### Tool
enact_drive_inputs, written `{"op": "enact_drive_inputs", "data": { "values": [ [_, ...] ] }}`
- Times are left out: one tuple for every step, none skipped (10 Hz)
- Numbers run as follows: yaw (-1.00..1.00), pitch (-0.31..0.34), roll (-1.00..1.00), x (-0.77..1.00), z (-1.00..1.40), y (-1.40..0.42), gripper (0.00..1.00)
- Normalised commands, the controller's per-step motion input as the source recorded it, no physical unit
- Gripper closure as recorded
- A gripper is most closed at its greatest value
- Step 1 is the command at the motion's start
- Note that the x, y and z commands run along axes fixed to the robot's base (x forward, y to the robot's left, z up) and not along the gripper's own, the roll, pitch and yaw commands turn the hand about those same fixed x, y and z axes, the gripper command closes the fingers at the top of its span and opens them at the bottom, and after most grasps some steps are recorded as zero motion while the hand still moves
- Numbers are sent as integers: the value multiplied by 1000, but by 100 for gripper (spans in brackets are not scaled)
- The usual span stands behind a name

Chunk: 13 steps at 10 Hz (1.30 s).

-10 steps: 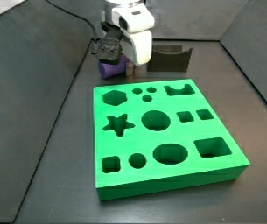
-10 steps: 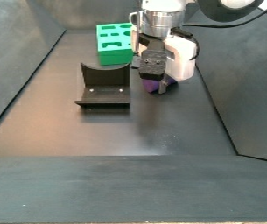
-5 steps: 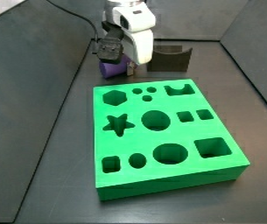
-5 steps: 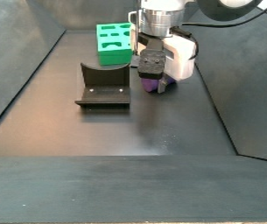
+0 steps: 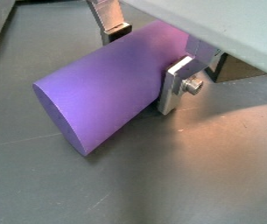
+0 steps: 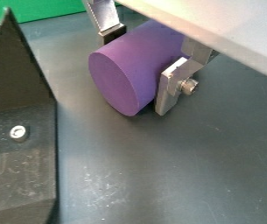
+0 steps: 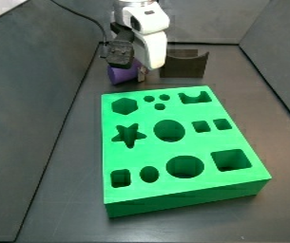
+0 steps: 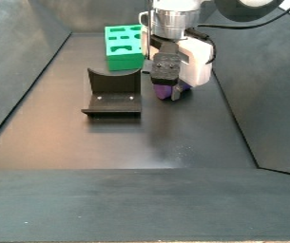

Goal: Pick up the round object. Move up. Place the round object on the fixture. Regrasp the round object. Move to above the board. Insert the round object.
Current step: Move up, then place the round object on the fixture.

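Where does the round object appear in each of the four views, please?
Wrist view: round object fills the centre, between the gripper fingers.
Wrist view, beside the fixture.
Side view, beyond the board.
Side view, right of fixture.
Shared landmark: the gripper.

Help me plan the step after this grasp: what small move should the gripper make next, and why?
Probably a short straight lift. The gripper has its fingers on both sides of the round object, which lies on the floor beside the fixture, so it seems gripped and needs clearance.
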Motion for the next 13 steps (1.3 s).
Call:
{"op": "enact_drive_inputs", "data": {
  "values": [
    [0,0,0,0,833,0,100],
    [18,23,0,-46,802,1,100],
    [16,34,-2,-57,713,0,100],
    [13,41,-4,-42,593,-2,100],
    [9,48,-6,-27,451,-3,100],
    [5,48,-12,-17,247,-4,100],
    [0,0,0,0,1000,0,100],
    [-2,-1,-4,-1,1000,0,100],
    [-5,11,-7,-11,1000,-1,100],
    [-8,14,-13,-16,1000,-2,100],
    [-11,22,-18,-20,1000,-3,100],
    [-15,27,-24,-22,1000,-3,100],
    [-17,31,-27,-26,1000,-4,100]
  ]
}}
